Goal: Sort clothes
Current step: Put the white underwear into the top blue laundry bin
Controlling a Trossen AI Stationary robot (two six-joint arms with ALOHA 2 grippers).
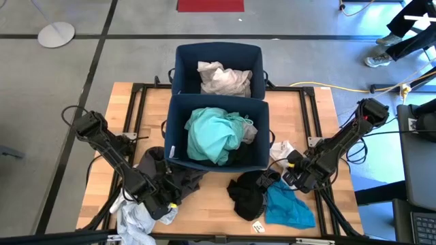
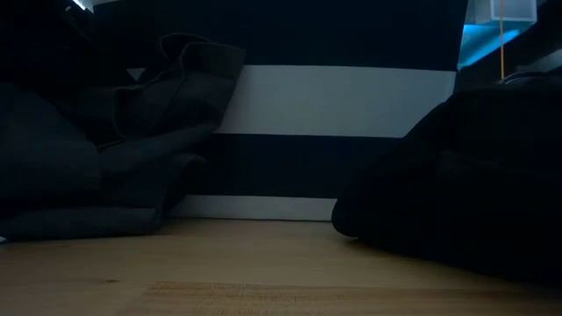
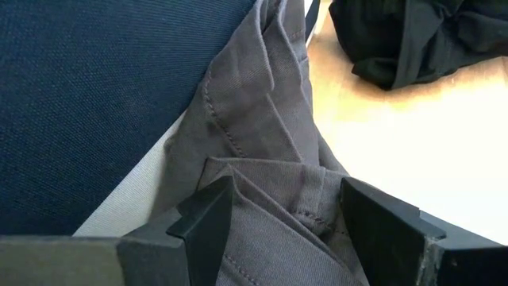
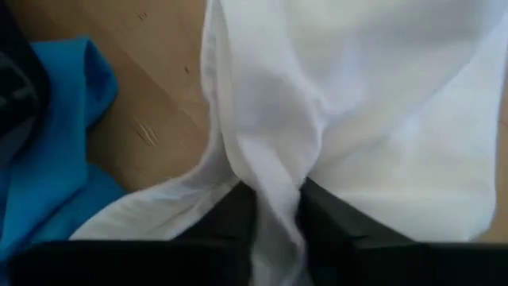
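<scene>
The right gripper is clenched on a fold of the white garment, just beside the near bin on the worktop. The left gripper stands released over the grey garment against that bin.

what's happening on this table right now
Two robot arms are sorting clothes into two navy bins. The right gripper has pinched a fold of a white garment lying beside the near bin. The left gripper is open, straddling a dark grey garment against that bin's side. A turquoise garment is already in the near bin, a cream one in the far bin.
</scene>
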